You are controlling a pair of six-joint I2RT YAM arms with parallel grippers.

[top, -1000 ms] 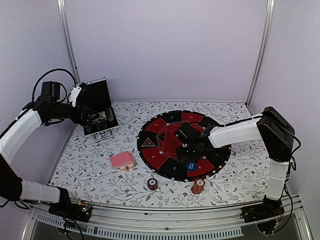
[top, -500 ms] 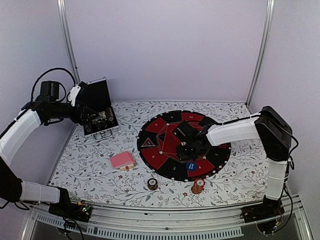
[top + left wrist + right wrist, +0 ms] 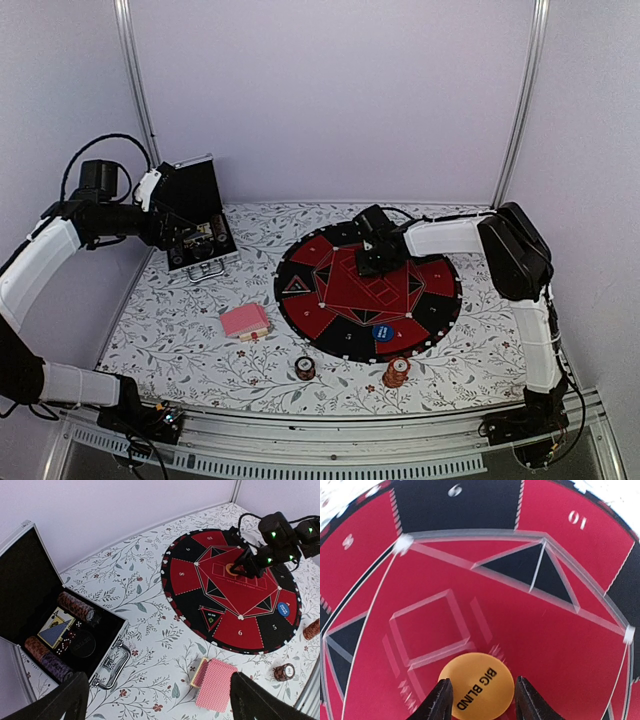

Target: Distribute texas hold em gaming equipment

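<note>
Left claw (image 3: 181,237): released, its two dark fingers (image 3: 62,700) spread wide; it hangs over the open case at the far left of the counter (image 3: 460,350).
Black silver-edged case (image 3: 197,192): lid upright, tray flat on the flower-patterned counter; inside lie rolls of chips on their sides, a deck with a blue diamond back and some small dark pieces too small to tell.
Pink-backed playing cards (image 3: 243,321): a stack on the counter, nearer the arms than the case and just left of the mat, apart from both claws.
Small brown poker chip stack (image 3: 305,368): stands on the counter by the near rim of the mat, not touching it.
Round black-and-red numbered mat (image 3: 340,338): flat in the middle of the counter, red polygon at its centre.
Orange round disc printed "BIG BLIND" (image 3: 476,685): between the right claw's fingers, over the far part of the mat's red centre beside a printed rectangle outline.
Right claw (image 3: 377,254): clenched on the orange disc, one finger against each of its opposite edges.
Blue round disc (image 3: 381,331): flat on the mat in a section at its near rim.
Red-and-white poker chip stack (image 3: 397,373): on the counter just off the mat's near rim, close to the blue disc, right of the brown stack.
</note>
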